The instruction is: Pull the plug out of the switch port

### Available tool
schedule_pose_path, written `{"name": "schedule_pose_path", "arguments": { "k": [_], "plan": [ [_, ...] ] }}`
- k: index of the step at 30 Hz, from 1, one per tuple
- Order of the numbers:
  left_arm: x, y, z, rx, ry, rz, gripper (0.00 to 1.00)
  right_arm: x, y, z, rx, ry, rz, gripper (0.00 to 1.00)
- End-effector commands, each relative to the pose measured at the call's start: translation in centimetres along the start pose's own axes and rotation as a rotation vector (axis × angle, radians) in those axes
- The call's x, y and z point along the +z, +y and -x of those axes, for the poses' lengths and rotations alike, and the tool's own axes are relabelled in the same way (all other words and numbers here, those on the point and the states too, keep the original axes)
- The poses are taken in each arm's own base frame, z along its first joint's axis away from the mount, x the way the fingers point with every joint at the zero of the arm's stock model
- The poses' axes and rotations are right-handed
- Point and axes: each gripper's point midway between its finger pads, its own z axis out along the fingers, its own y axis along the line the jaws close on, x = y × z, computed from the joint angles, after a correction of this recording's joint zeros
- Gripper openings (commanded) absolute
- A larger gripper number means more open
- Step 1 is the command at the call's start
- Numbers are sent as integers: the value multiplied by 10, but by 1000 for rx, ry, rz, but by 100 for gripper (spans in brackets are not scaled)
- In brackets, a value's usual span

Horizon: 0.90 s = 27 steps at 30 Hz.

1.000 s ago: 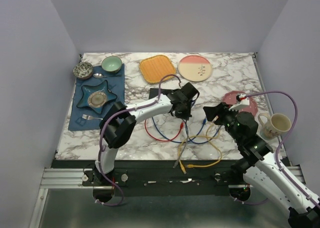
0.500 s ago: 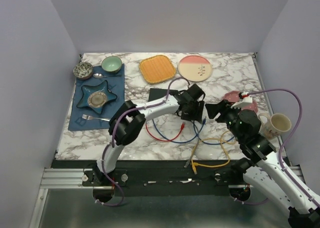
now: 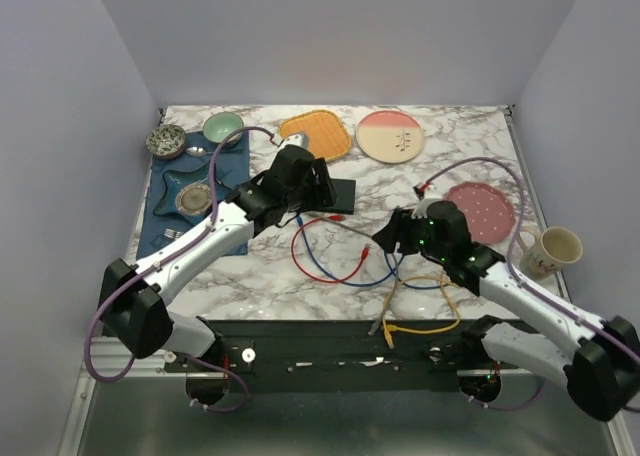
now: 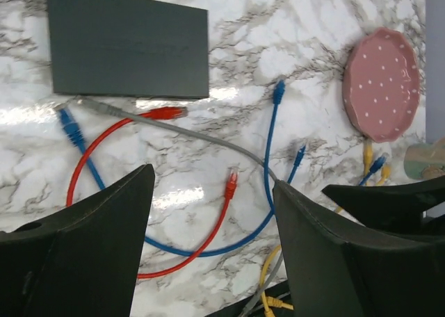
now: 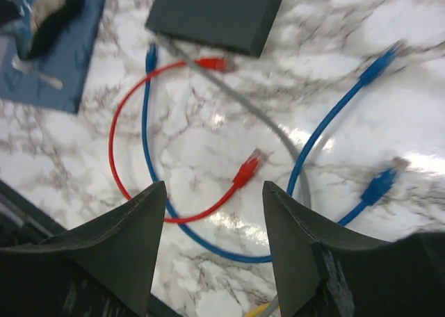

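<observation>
Left wrist shows matte, slab-shaped switch (image 4: 128, 42); left end effector (image 4: 212, 178), right end effector (image 5: 214, 186) both released.

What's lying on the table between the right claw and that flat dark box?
In the right wrist view, loose cables lie between the right claw and the switch: a red cable, a grey cable and blue cables.

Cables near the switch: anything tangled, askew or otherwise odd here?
The red cable, blue cables and yellow cable sprawl in crossing loops on the table, plugs loose. Only the grey cable seems to reach the switch edge. Nothing looks damaged or spilled.
</observation>
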Motion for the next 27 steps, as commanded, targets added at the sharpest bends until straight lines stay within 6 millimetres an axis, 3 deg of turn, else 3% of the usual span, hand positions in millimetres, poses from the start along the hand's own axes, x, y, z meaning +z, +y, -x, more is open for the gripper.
{"name": "schedule_pose_path", "arguments": {
  "k": [1, 2, 6, 8, 9, 11, 14, 15, 18, 27],
  "plan": [
    [5, 61, -26, -79, -6, 177, 76, 26, 43, -51, -114, 259, 181, 64],
    [6, 68, -31, -94, 3, 193, 75, 31, 56, -47, -132, 267, 205, 63],
    [1, 98, -49, -148, 10, 260, 74, 37, 99, -67, -225, 304, 301, 61],
    [-8, 106, -43, -165, -38, 276, 74, 43, 109, -78, -268, 339, 329, 62],
    [-11, 115, -46, -171, -44, 301, 74, 45, 126, -75, -299, 336, 361, 64],
    [-23, 128, -38, -206, -101, 354, 74, 55, 120, -95, -364, 410, 332, 68],
    [-37, 148, -35, -235, -145, 422, 73, 63, 122, -104, -433, 423, 313, 75],
    [-38, 154, -41, -241, -139, 432, 74, 68, 117, -113, -446, 450, 300, 77],
    [-40, 159, -45, -285, -156, 408, 74, 75, 105, -128, -508, 506, 243, 81],
    [-27, 160, -65, -298, -79, 382, 75, 85, 69, -147, -595, 606, 71, 84]
  ]
}}
